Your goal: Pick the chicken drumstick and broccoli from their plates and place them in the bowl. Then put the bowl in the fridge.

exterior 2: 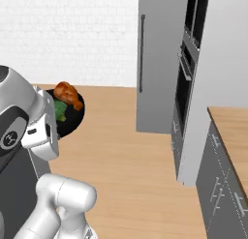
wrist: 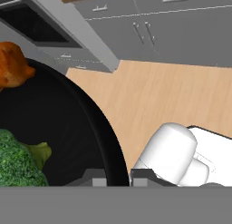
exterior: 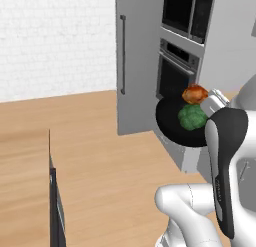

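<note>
My gripper point(wrist: 118, 180) is shut on the rim of the glossy black bowl point(wrist: 68, 123) and holds it in the air. The orange-brown chicken drumstick point(wrist: 11, 64) and the dark green broccoli point(wrist: 16, 162) lie inside. In the left base view the bowl point(exterior: 170, 123) hangs in front of the oven stack, with the drumstick point(exterior: 195, 94) above the broccoli point(exterior: 192, 116). The right base view has the bowl point(exterior 2: 73, 121), drumstick point(exterior 2: 67, 94) and broccoli point(exterior 2: 60, 111) beside my arm. The grey fridge point(exterior: 137, 66) point(exterior 2: 157, 64) stands ahead, its flat door and dark bar handle point(exterior: 123, 53) facing me. The plates are out of view.
A built-in oven stack point(exterior: 180, 66) point(exterior 2: 186, 73) stands right of the fridge. A wooden counter over grey cabinets point(exterior 2: 232, 136) runs along the right. Another wooden counter point(exterior: 22, 191) with a dark edge sits at the lower left. Open wooden floor point(exterior 2: 126, 156) lies between.
</note>
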